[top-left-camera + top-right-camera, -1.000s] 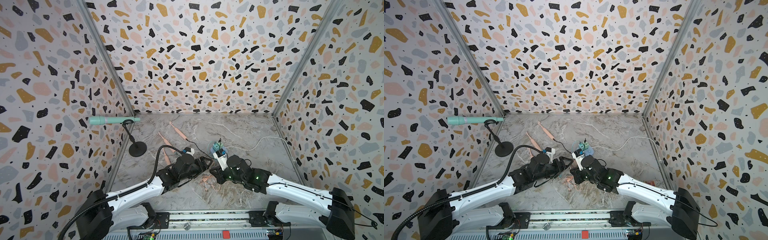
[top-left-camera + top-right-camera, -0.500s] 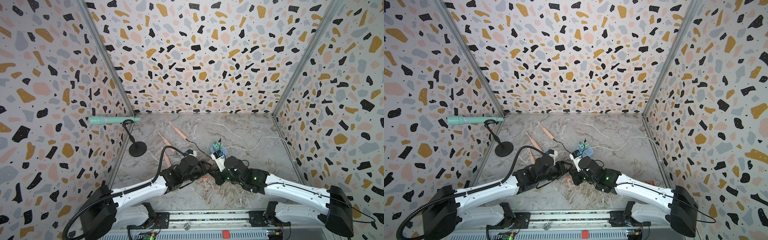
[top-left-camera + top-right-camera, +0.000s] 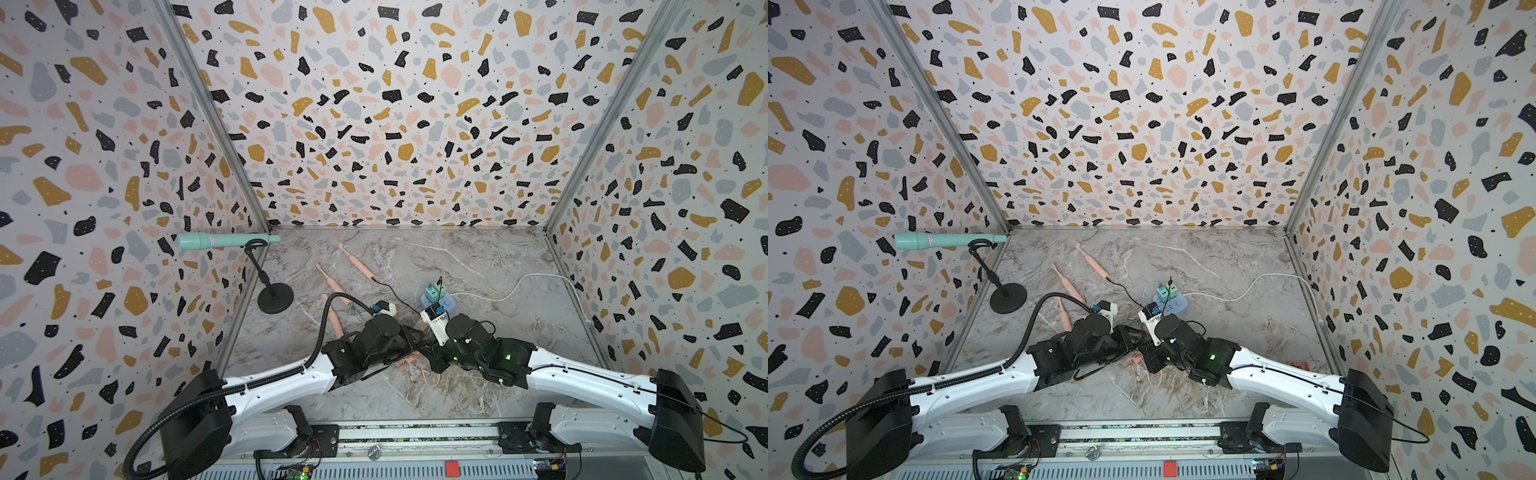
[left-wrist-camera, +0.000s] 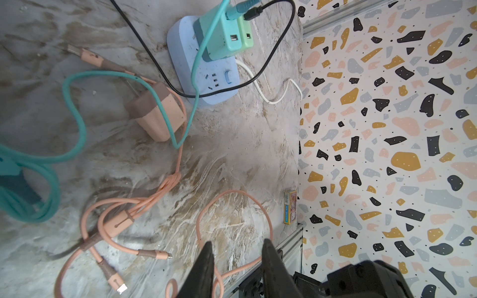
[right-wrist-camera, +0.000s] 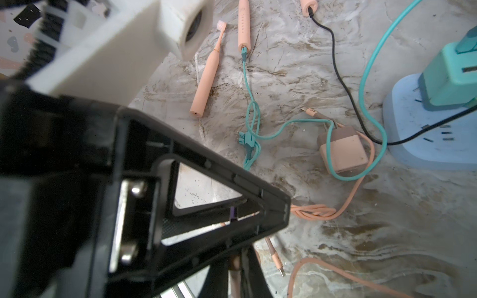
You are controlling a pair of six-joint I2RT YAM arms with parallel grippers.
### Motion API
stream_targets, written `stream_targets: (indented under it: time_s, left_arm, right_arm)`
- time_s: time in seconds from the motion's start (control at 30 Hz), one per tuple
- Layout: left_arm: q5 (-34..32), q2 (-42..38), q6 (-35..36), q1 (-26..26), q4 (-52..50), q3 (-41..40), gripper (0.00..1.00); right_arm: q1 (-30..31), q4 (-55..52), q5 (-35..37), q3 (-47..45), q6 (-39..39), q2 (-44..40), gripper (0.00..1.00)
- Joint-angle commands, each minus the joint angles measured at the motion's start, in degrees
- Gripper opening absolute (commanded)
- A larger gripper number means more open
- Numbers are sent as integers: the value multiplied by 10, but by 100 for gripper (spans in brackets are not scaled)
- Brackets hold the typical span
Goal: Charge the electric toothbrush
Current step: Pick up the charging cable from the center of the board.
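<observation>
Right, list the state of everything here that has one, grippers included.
Far brush: lying, black cable plugged in.
Middle brush: lying, teal cable plugged in.
Near brush: lying, nothing plugged in.
Pink charger: unplugged, lying flat.
Strip: teal charger and green charger plugged in.
Pink cable: loose, plug free.
Left gripper: open, astride pink cable.
Right gripper: shut on pink cable.

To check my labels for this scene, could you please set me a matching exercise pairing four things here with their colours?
Things:
1 strip
2 unplugged adapter
3 mic
4 cable in the green adapter

Colours:
a black
b pink
c blue
d teal

Pairs: 1-c; 2-b; 3-d; 4-a
</observation>
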Motion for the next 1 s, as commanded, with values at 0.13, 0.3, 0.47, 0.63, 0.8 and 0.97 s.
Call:
stream_targets:
  time_s: [0.13, 0.3, 0.47, 0.63, 0.8, 0.97]
  left_arm:
    - [21, 11, 11, -17, 7, 27, 22]
    - [30, 18, 20, -18, 1, 32, 19]
    - [38, 29, 27, -20, -9, 36, 20]
    - [42, 37, 30, -23, -7, 41, 12]
    - [44, 38, 32, -23, -6, 42, 4]
    - [7, 10, 23, -23, -29, 43, 0]
  right_arm:
    - [-1, 26, 12, 18, 9, -2, 0]
    - [-2, 23, 25, 16, 14, -10, 0]
    - [-5, 28, 29, 11, 20, -22, 0]
    - [-5, 28, 30, 9, 23, -24, 0]
    - [-4, 29, 35, 6, 23, -31, 0]
    - [-4, 43, 14, -20, 10, -69, 41]
